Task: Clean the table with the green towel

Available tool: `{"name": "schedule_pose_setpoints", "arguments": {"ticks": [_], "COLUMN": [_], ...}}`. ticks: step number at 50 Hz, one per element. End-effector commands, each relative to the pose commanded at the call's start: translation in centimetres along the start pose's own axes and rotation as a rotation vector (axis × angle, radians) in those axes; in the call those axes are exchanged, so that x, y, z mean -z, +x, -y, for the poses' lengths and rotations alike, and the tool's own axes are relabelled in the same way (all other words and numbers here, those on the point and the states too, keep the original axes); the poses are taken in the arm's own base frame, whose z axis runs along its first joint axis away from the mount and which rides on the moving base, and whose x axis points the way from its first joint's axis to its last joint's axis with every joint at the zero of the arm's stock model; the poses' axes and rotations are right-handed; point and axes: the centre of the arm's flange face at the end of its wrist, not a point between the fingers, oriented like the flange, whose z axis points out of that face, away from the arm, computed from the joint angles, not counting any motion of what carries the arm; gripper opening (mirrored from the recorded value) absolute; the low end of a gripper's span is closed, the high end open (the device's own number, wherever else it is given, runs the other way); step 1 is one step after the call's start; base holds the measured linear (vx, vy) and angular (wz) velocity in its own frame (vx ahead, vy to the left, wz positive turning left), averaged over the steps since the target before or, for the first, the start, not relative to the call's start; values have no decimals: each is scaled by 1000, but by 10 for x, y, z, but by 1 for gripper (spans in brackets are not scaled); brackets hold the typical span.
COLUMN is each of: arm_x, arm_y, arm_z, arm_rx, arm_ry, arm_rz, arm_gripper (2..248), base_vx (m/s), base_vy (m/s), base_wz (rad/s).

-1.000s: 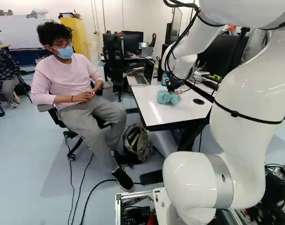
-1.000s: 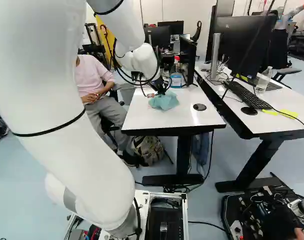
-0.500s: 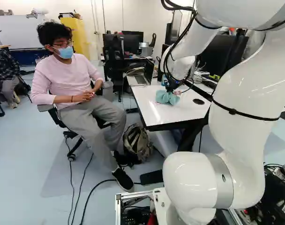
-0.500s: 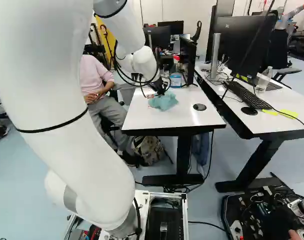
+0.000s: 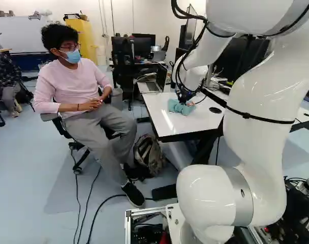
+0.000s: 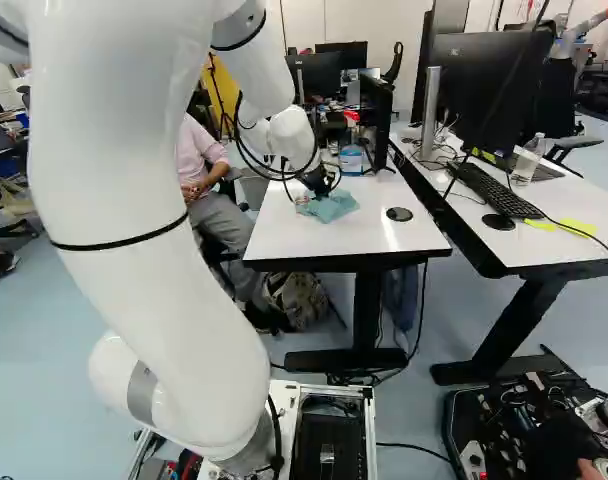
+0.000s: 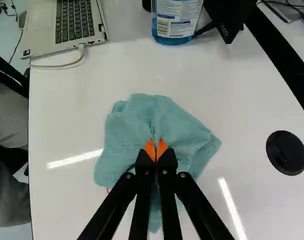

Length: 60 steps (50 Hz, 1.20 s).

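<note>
On the table (image 7: 62,115) beyond the towel (image 7: 129,122), laptop (image 7: 42,35) and bottle (image 7: 178,20).

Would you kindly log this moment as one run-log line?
jaws: closed on towel | towel: rumpled, on table | red mark: at towel's edge | bottle: ahead, apart

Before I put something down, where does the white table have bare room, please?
Bare: between the green towel and the round black disc, between towel and blue bottle, and along the near edge of the white table in the right base view. Crowded: at the towel, where the gripper pinches it, and at the far end, with laptop and bottle.
</note>
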Motion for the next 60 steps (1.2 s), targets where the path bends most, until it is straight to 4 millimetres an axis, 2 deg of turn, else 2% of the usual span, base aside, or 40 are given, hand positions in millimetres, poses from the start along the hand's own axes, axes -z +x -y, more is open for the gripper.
{"name": "schedule_pose_setpoints", "arguments": {"ticks": [5, 60], "arm_x": [-6, -6], "arm_y": [-2, -7], "arm_z": [0, 0], "arm_rx": [0, 0], "arm_ry": [0, 0], "arm_rz": [11, 63], "arm_gripper": [24, 24], "base_vx": [0, 0], "base_vy": [0, 0], "base_wz": [0, 0]}}
